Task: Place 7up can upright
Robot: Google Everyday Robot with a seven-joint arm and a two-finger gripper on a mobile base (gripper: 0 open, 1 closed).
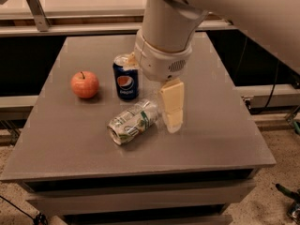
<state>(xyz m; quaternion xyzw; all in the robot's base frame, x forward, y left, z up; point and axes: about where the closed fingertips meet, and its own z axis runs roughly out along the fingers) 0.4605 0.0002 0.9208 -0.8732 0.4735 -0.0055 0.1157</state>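
Observation:
The 7up can (133,122), silvery-white with green markings, lies on its side near the middle of the grey table (70,144), its top end pointing front-left. My gripper (172,110) hangs from the big white arm just to the right of the can's far end, about a can's height above the table. One cream finger (172,102) shows; it holds nothing that I can see.
A dark blue Pepsi can (125,78) stands upright just behind the 7up can. A red apple (85,84) sits to its left. The table's right edge lies past the gripper. A rail and a counter run behind the table.

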